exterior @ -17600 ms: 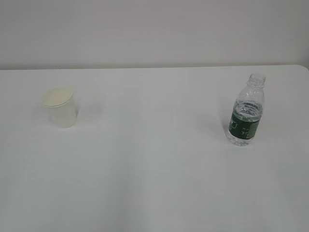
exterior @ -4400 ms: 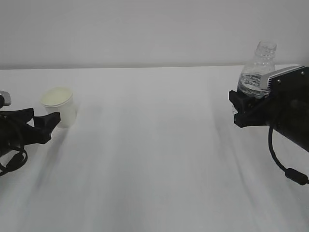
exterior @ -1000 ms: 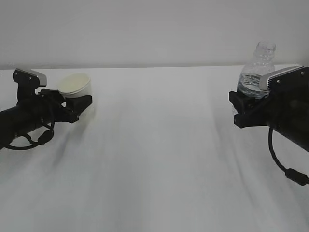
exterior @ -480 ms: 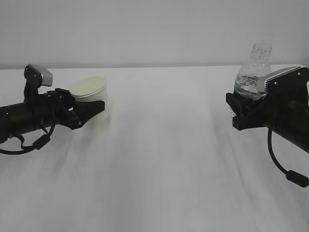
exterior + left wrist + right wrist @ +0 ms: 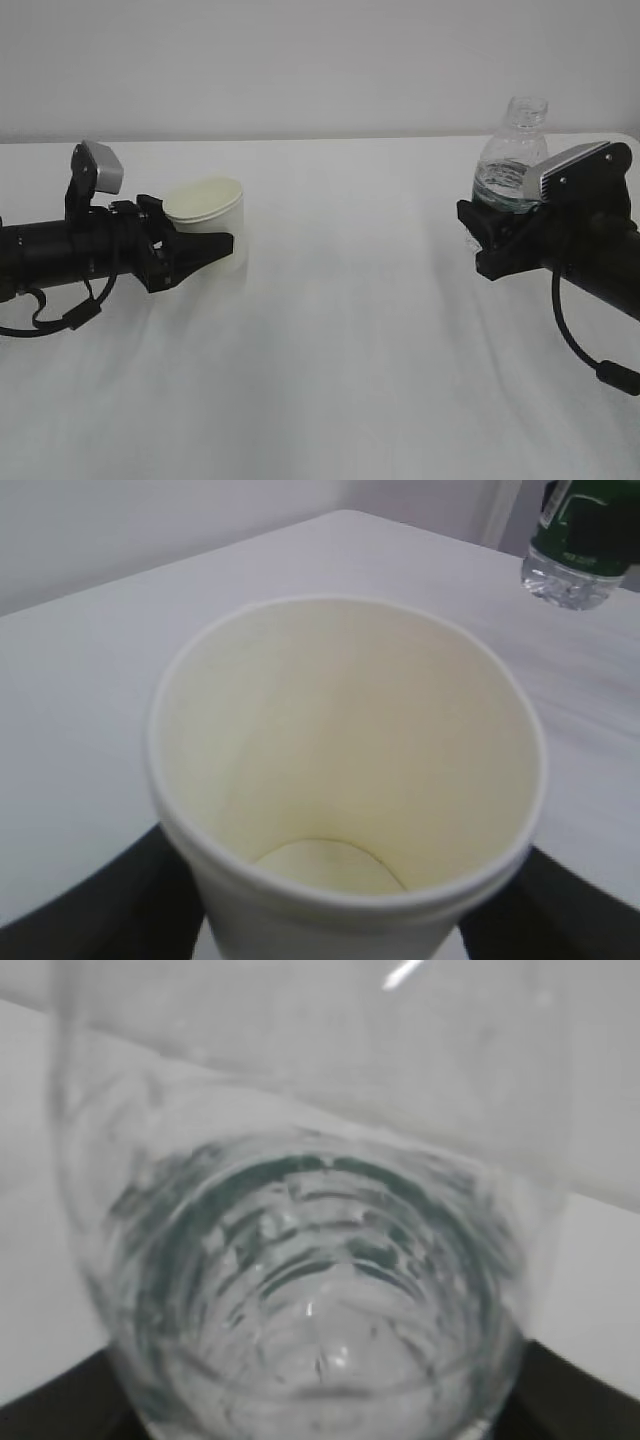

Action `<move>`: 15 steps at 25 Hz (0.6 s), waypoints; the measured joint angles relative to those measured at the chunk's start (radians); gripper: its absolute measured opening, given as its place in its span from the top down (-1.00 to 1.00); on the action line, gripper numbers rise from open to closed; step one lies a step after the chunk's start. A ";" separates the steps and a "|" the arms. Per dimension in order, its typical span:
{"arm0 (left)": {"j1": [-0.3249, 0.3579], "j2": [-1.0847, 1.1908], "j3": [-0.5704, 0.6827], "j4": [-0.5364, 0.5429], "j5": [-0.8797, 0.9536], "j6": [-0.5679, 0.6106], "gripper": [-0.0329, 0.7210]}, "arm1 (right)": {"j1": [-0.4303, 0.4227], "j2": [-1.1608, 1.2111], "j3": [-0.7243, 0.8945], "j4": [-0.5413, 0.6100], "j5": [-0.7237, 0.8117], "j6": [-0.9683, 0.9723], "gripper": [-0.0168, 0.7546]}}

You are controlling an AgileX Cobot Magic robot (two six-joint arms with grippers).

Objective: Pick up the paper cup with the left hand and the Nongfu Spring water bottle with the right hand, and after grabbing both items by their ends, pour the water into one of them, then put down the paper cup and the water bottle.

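The left hand (image 5: 195, 250) is reaching in from the left edge of the white table (image 5: 330, 340), its 2 fingers (image 5: 205, 245) closing round the lower body of the paper cup (image 5: 207, 212). The cup is standing upright in that grip in the left half of the table, toward the far edge, its mouth facing up. In the left wrist view the paper cup (image 5: 345, 780) is filling the frame, its cream inside looking dry, with dark fingers (image 5: 90, 900) showing on both sides of its base.

The right hand (image 5: 480, 245) is coming in from the right edge, and its jaws are clamping the lower part of the Nongfu Spring water bottle (image 5: 510, 160). The bottle is standing upright near the far right corner, its open neck rising above the grey block on the wrist. Whether it is resting on the table cannot be told. In the right wrist view the water (image 5: 320, 1300) is sitting low inside the ribbed bottle (image 5: 300, 1160).

The 2 things are being held well apart.
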State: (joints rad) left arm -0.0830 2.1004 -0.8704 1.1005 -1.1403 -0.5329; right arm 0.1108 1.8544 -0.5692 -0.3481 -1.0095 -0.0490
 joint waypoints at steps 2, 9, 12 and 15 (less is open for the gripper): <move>-0.020 0.000 0.000 0.010 0.000 0.000 -0.44 | 0.000 0.000 0.000 -0.021 0.008 0.000 -0.25; -0.112 0.000 0.000 0.033 -0.002 0.000 -0.44 | 0.000 0.000 0.000 -0.083 0.050 0.000 -0.25; -0.152 0.000 0.000 0.034 -0.002 0.000 -0.44 | 0.000 0.000 0.000 -0.114 0.061 0.000 -0.25; -0.189 0.000 0.000 0.037 -0.004 0.000 -0.44 | 0.000 0.000 0.000 -0.152 0.063 0.000 -0.25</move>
State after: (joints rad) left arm -0.2717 2.1004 -0.8704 1.1372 -1.1444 -0.5333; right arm 0.1108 1.8544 -0.5692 -0.5005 -0.9469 -0.0490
